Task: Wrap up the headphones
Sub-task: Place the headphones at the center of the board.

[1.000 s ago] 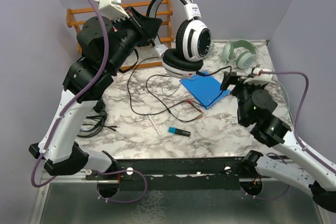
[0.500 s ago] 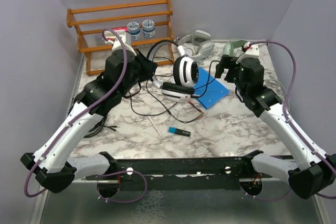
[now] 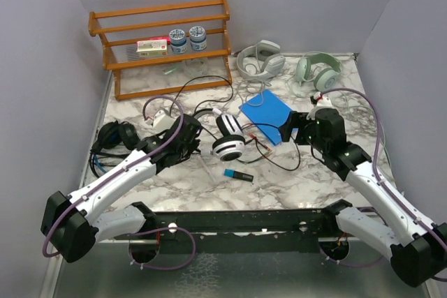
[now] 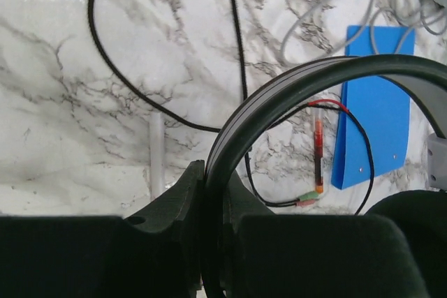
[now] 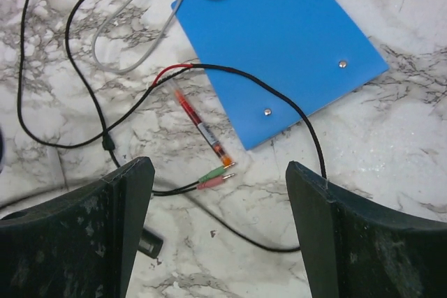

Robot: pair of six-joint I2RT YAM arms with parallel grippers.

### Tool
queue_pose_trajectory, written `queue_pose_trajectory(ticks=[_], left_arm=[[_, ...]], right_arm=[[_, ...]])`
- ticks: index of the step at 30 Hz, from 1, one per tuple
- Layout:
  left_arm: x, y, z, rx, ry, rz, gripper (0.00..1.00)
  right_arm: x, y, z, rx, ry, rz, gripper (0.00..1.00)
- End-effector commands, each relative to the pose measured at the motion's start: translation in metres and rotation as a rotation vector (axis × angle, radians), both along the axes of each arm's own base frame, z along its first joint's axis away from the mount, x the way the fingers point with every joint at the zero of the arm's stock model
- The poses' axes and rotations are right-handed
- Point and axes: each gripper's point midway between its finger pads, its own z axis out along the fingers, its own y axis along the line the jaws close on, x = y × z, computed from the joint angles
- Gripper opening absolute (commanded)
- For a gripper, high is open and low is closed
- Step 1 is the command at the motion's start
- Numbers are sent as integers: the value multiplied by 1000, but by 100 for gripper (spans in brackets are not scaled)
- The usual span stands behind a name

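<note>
Wrapping hardly begun, by my reading. The white-and-black headphones [image 3: 228, 142] sat mid-worktop [image 3: 311, 185], their black cable [image 5: 244, 73] sprawled loose and none of it coiled round the band. The plugs [image 5: 213, 179] lay free beside the blue card [image 5: 279, 40].

Left claw [image 4: 213, 200] clamped tight on the headband [image 4: 314, 78]. Right claw [image 5: 220, 235] stood wide over the plugs, holding and touching nothing.

Black pair [image 3: 112, 136] and pale pair [image 3: 260, 59] lay apart, cords apparently loose too.
</note>
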Motion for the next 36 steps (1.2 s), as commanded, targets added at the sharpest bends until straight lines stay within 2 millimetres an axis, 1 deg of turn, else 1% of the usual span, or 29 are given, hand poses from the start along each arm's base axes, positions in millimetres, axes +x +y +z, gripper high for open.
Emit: queue_pose_trajectory(ticks=[1,3,4,6,9,12,15,17,20,23,25,26,27,29,30,33,34,36], left_arm=[[15,-3,-4,-237,-20,263,0],[16,-2,-19,-246,11,322,0],[18,-2,-25,-247,21,348,0],[22,-1,-35,-248,30,407,1],[30,-4,-48,-234,34,479,7],[39,-12,-59,-186,37,492,13],[42,-18,-73,-148,61,498,25],[42,-19,-80,-119,77,490,37],[41,-14,-81,-68,77,477,53],[38,-4,-75,-8,57,454,65],[38,1,-65,58,30,388,67],[37,4,-60,98,23,343,71],[36,5,-55,153,20,272,75],[36,6,-45,281,34,68,87],[34,7,-40,351,43,-45,91],[22,5,-33,487,30,-377,96],[17,6,-32,514,17,-459,97],[9,11,-32,561,-6,-567,97]], right_arm=[[-18,8,-1,68,27,52,85],[-21,8,0,82,19,49,85],[-24,12,1,100,20,74,85],[-26,14,6,115,6,83,85],[-29,14,13,124,-16,95,85],[-30,13,22,122,-42,99,85],[-31,10,26,116,-60,95,85],[-31,10,27,116,-66,96,85],[-32,9,30,120,-75,91,85],[-32,9,32,127,-81,88,85],[-33,9,33,133,-83,86,85],[-33,9,35,136,-87,86,85],[-33,8,36,137,-89,83,85],[-33,8,39,138,-98,84,85],[-33,8,40,137,-101,86,85],[-34,9,43,142,-112,95,85],[-34,10,44,145,-114,99,85],[-33,12,46,154,-121,107,85]])
